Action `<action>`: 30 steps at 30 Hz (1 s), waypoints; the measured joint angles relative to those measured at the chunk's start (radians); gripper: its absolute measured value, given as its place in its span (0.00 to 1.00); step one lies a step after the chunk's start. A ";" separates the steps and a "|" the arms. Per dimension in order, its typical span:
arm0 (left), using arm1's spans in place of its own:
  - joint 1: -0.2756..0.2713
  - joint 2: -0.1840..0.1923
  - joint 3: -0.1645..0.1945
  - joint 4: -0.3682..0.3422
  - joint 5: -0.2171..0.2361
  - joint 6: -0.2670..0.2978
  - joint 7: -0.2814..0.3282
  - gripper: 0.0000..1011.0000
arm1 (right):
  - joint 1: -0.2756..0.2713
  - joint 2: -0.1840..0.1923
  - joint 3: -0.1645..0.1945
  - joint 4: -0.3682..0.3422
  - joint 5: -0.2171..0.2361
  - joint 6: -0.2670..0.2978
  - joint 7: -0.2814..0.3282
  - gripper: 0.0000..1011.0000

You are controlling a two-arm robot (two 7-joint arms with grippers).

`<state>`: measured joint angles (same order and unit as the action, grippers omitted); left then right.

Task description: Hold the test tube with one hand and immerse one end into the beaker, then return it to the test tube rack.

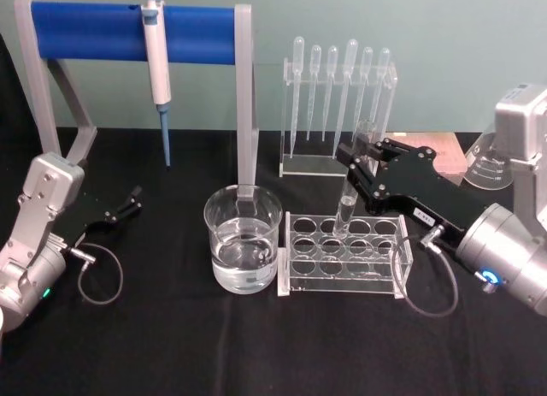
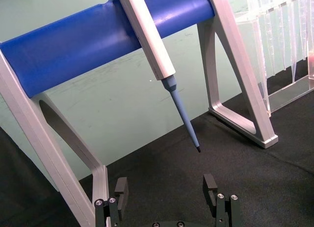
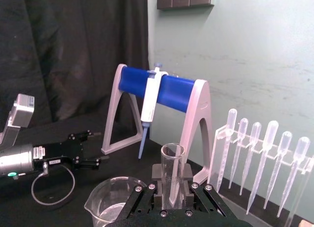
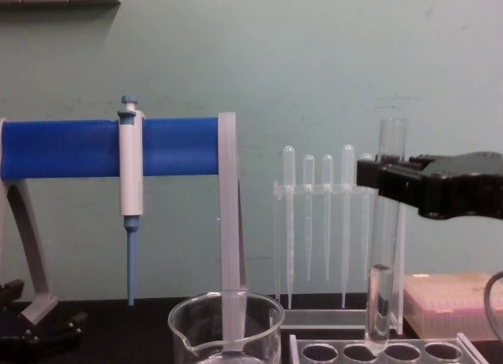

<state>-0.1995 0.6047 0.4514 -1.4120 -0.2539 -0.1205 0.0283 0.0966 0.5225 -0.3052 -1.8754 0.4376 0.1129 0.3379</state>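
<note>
The test tube (image 1: pixel 352 186) is a long clear glass tube, nearly upright and leaning slightly. My right gripper (image 1: pixel 362 161) is shut on its upper part, with the rim standing above the fingers. In the chest view the test tube (image 4: pixel 383 246) has its round bottom right at a hole of the clear rack (image 4: pixel 377 352). In the right wrist view the test tube (image 3: pixel 172 170) rises between the black fingers (image 3: pixel 157 175). The beaker (image 1: pixel 244 238), holding clear water, stands just left of the rack (image 1: pixel 342 257). My left gripper (image 1: pixel 130 201) rests open at the far left, with nothing in it.
A grey stand with a blue bar (image 1: pixel 128 30) carries a white-and-blue micropipette (image 1: pixel 156 67) behind the beaker. Several thin plastic pipettes (image 1: pixel 338 88) hang in a clear holder behind the rack. A glass flask (image 1: pixel 489 167) and a pink box (image 4: pixel 448 301) sit at the right.
</note>
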 joint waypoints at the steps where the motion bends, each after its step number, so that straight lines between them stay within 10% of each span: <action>1: 0.000 0.000 0.000 0.000 0.000 0.000 0.000 0.99 | 0.000 -0.002 -0.002 0.002 -0.002 0.000 0.000 0.22; 30: 0.000 0.000 0.000 0.000 0.000 0.000 0.000 0.99 | -0.002 -0.054 -0.033 0.108 -0.069 -0.054 0.032 0.22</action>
<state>-0.1995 0.6047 0.4514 -1.4120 -0.2539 -0.1205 0.0283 0.0946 0.4683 -0.3383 -1.7670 0.3681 0.0586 0.3697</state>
